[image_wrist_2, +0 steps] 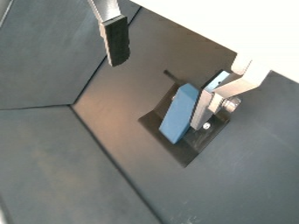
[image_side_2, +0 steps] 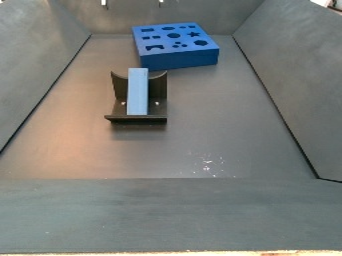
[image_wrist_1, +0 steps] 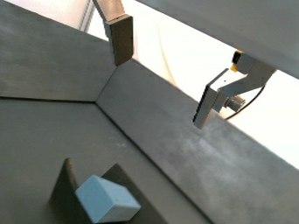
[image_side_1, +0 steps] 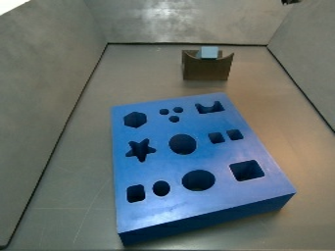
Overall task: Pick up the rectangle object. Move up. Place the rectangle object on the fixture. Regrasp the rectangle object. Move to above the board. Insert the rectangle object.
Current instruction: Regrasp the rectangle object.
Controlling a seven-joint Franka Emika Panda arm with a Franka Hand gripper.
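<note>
The gripper hangs above the fixture, fingers spread and empty; the rectangle object rests in its notch, well apart from the board

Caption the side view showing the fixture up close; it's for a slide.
Rectangle object resting in the fixture, board behind; the open gripper is outside this view.
</note>
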